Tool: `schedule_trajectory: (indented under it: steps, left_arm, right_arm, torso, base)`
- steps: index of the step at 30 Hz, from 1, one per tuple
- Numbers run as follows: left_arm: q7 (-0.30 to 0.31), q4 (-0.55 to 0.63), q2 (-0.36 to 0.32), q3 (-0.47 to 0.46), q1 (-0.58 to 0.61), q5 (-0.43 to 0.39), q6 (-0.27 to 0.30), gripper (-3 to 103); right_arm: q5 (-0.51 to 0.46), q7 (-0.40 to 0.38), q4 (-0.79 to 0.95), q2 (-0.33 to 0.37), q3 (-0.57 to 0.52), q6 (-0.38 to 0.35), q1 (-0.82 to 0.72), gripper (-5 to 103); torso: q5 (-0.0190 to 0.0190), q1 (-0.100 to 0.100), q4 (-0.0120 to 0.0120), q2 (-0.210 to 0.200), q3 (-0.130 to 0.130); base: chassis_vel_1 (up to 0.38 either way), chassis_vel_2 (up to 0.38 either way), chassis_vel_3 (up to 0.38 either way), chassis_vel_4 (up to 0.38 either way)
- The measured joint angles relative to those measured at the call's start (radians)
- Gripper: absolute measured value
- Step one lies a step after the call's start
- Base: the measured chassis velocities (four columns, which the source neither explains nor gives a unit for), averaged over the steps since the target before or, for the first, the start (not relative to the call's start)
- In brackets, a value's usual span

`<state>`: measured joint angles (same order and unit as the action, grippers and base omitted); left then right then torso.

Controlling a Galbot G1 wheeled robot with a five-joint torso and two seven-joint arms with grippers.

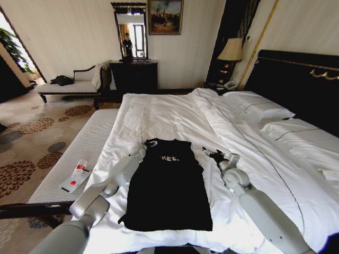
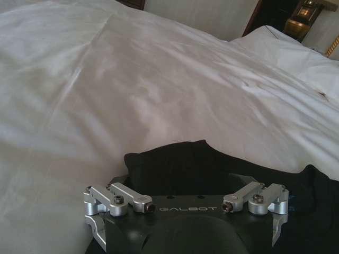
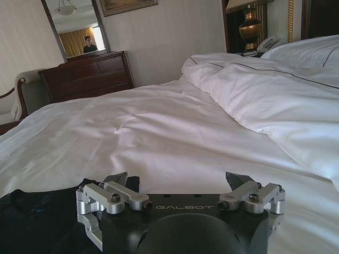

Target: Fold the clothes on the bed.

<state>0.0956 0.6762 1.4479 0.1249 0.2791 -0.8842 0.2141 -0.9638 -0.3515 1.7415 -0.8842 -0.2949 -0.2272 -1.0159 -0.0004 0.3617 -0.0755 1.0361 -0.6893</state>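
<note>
A: On the bed point(image 1: 175, 114), what lies around the T-shirt point(image 1: 168, 193)?

B: Bare white duvet point(image 1: 159, 116) on every side of it. Beyond the T-shirt's collar the cover runs open toward the bed's far side; on its left the bed's edge is near, with a pale bench point(image 1: 79, 153) alongside; on its right the duvet stretches wide.

A: How many garments?

B: One black T-shirt, sleeves folded in so it forms a broad rectangle. Two grippers, one at each shoulder of it.

A: Which way does it point?

B: Its long axis runs across the bed, collar toward the dresser point(image 1: 296, 84), hem toward the robot. White lettering sits just below the collar.

A: And the grippers?

B: The left gripper point(image 1: 139, 150) is at the T-shirt's left shoulder, low over the black cloth; its jaws are apart. The right gripper point(image 1: 214, 155) is beside the T-shirt's right shoulder, fingers point(image 3: 235, 179) spread wide, holding nothing.
</note>
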Motion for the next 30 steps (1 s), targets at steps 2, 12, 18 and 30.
schedule_trajectory:
  steps: [2, 12, 18, 30]
  left_arm:
    - [0.005, -0.021, 0.014, -0.013, -0.005, 0.011, -0.001, 100]
    - [0.019, -0.054, 0.012, -0.016, -0.030, 0.073, -0.027, 102]
    - [0.020, -0.091, 0.022, -0.007, -0.041, 0.102, -0.029, 88]
    - [0.026, -0.090, 0.028, -0.002, -0.043, 0.105, -0.046, 44]
  right_arm:
    - [-0.001, 0.000, 0.000, 0.002, -0.005, 0.000, -0.002, 100]
    - [0.003, 0.003, -0.004, -0.009, -0.013, 0.000, -0.014, 100]
    - [-0.001, -0.001, -0.005, -0.011, -0.006, -0.001, -0.004, 100]
    - [-0.021, -0.009, -0.006, -0.014, -0.006, -0.004, 0.002, 100]
  torso:
    - [0.0001, 0.000, 0.0000, 0.000, 0.000]
    - [0.0000, 0.000, 0.0003, 0.000, 0.000]
    - [-0.0002, 0.000, -0.0001, 0.000, 0.000]
    - [-0.0002, 0.000, -0.0001, 0.000, 0.000]
  base:
    - [0.000, 0.000, 0.000, 0.000]
    - [0.000, 0.000, 0.000, 0.000]
    - [0.000, 0.000, 0.000, 0.000]
    - [0.000, 0.000, 0.000, 0.000]
